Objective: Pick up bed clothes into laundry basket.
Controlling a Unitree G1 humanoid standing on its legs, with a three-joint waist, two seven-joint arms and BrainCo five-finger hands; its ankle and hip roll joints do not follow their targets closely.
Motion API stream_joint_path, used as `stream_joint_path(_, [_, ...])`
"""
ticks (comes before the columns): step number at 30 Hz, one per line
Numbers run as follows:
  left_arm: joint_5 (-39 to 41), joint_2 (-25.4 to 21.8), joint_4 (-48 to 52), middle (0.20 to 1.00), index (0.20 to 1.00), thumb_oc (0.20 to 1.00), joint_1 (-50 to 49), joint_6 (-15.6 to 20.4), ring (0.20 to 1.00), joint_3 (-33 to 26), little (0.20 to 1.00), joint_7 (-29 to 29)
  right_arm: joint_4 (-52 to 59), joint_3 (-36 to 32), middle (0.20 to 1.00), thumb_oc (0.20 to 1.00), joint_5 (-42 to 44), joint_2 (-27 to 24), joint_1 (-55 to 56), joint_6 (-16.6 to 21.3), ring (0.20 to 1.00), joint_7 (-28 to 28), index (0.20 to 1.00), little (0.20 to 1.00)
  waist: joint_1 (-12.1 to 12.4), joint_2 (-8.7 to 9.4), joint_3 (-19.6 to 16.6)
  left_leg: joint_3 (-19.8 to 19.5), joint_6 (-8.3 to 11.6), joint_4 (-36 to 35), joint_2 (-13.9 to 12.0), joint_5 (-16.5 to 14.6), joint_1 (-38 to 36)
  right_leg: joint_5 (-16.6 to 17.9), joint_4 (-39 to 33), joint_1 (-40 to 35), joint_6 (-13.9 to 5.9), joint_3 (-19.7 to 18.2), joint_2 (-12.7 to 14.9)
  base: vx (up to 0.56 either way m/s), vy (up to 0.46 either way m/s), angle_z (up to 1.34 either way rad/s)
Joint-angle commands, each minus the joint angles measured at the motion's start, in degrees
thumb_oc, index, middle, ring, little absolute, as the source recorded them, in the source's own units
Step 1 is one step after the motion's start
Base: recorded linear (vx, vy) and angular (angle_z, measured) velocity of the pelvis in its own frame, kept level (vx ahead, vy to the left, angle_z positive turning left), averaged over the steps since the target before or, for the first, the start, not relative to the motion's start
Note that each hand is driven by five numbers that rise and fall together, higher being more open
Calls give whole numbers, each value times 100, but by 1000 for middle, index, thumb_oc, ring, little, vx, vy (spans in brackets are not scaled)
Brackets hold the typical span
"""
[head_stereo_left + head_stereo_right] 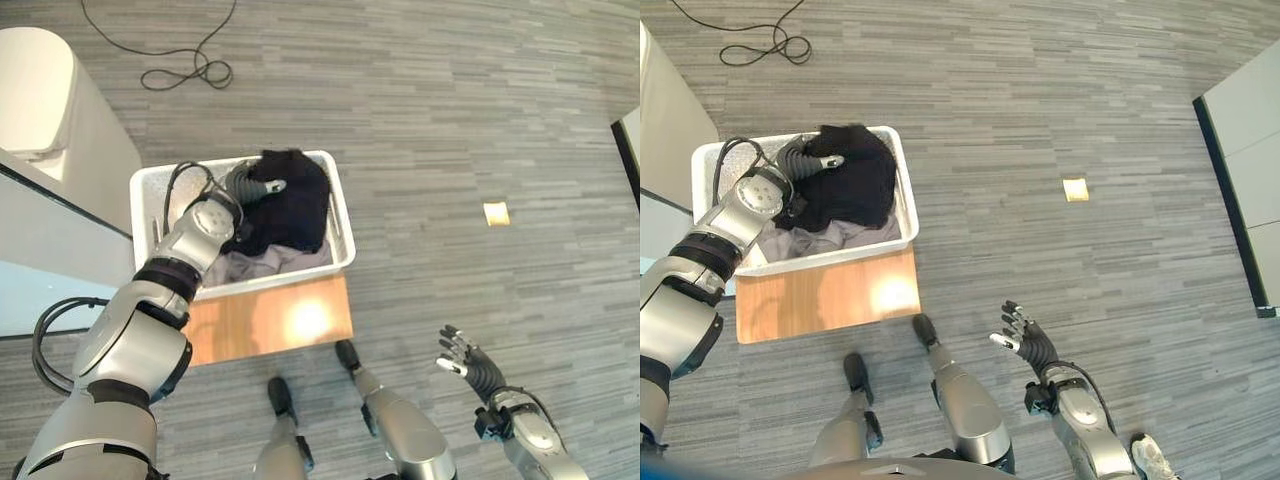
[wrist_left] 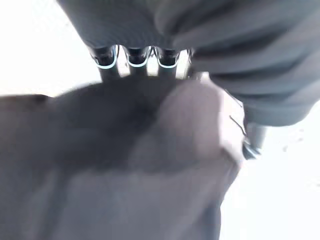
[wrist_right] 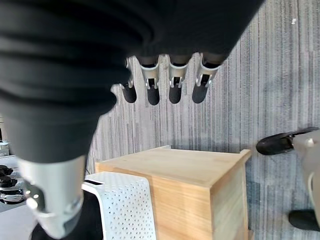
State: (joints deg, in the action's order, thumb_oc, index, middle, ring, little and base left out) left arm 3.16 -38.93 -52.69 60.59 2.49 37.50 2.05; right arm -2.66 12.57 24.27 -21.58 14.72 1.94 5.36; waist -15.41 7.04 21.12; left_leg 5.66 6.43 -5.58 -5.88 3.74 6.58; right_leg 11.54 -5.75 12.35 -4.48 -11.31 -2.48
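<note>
— Left robot hand (image 1: 262, 187)?
— Reaching into the white basket (image 1: 338, 205), resting on the black garment (image 1: 290, 205). Fingers buried in cloth in the wrist view (image 2: 135, 57); impossible to tell whether gripping or not.
— Clothes?
— Lying in the basket: black garment piled on top, grey cloth (image 1: 255, 264) showing beneath at the near side.
— Basket?
— Sitting on a wooden box (image 1: 270, 320) on the grey plank floor (image 1: 450, 120), overhanging its far edge.
— Right robot hand (image 1: 1025, 340)?
— Hanging low by the right side, well apart from the basket, fingers straight and spread, holding nothing.
— Anything else?
— Lying on the floor to the right, a small yellow tag (image 1: 496, 213); standing left of the basket, a white unit (image 1: 50, 110).
</note>
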Motion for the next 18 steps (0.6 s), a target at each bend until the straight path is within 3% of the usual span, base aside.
stream_joint_path(1, [-349,-234,236,1000,1000,1000,509,317,1000,104,1000,17,367,-341,1000,1000,-60,-89,159,313,1000,40,1000,1000,158,-54,-118,-132,-182,58,312,-242,-102,-778,75,-159,-394,497,127,-7,-7,13])
stream_joint_path(10, [-131,-707,1353,1000,1000,1000,94,402,1000,-128,1000,98,362,-480,1000,1000,-242,-147,119,290,1000,35,1000,1000,393,-243,-166,-280,-176,58,353,-237,-168,-846,75,-343,-388,741,240,-7,3,16])
stream_joint_path(14, [846,-824,2807,1000,1000,1000,-1174,570,1000,-1195,1000,230,367,-691,1000,1000,-351,-63,105,277,1000,-71,1000,1000,587,-369,-323,-389,-194,58,401,-269,-244,-900,75,-496,-355,895,324,6,17,16])
stream_joint_path(16, [1212,-728,3498,1000,1000,1000,-2060,650,1000,-1773,1000,199,358,-827,1000,1000,-419,30,83,250,1000,-116,1000,1000,730,-390,-414,-437,-220,58,432,-300,-302,-930,75,-579,-338,965,366,22,41,28])
stream_joint_path(17, [1582,-452,4096,1000,1000,1000,-3149,697,1000,-2445,1000,86,392,-982,1000,1000,-591,84,73,201,1000,-139,1000,1000,857,-417,-527,-448,-232,58,451,-334,-389,-956,75,-700,-322,1027,412,18,46,16])
stream_joint_path(18, [1577,-447,4147,1000,1000,1000,-3224,679,1000,-2500,1000,81,399,-963,1000,1000,-594,59,86,197,1000,-139,1000,1000,831,-429,-538,-447,-233,58,450,-339,-400,-960,75,-710,-323,1026,411,70,68,14])
